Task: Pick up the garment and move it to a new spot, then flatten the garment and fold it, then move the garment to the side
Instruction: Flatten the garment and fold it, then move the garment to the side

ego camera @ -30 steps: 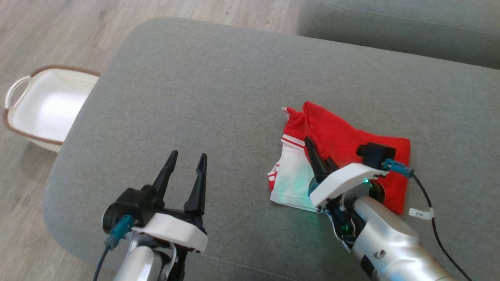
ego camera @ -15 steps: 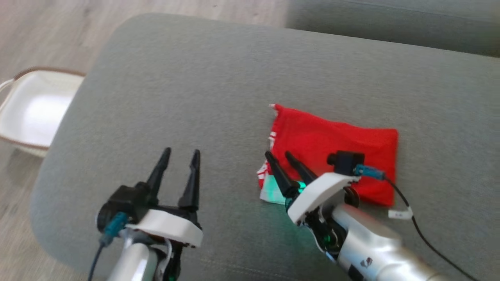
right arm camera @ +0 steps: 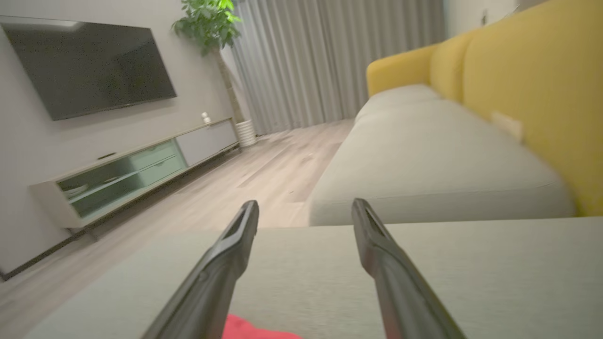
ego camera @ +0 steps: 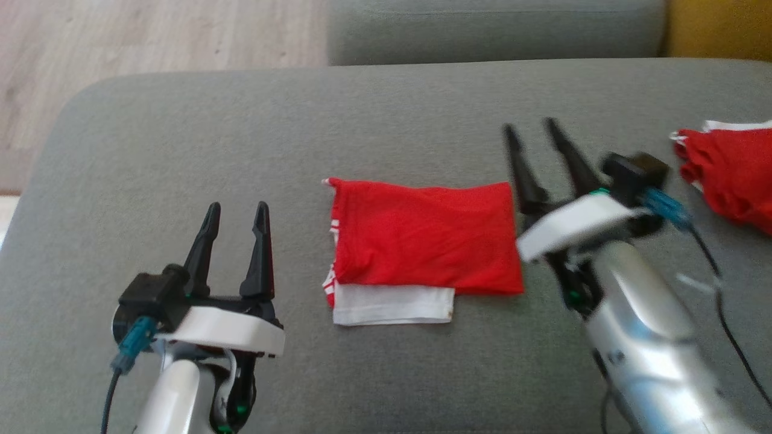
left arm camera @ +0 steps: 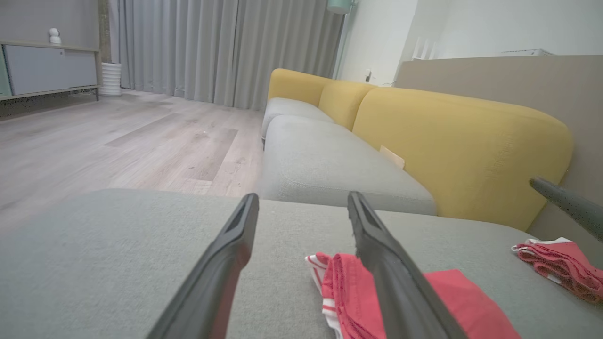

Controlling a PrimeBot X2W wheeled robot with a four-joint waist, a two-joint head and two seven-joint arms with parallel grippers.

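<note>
Red garment (ego camera: 422,241) folded flat | left hand (ego camera: 236,207) released, empty | right hand (ego camera: 529,124) released, just beside garment

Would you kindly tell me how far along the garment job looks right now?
Done: the garment lies folded flat, a neat rectangle on the grey cushion. In hand: nothing; the left gripper and right gripper are both open, holding nothing. Left: nothing obvious on this garment.
</note>
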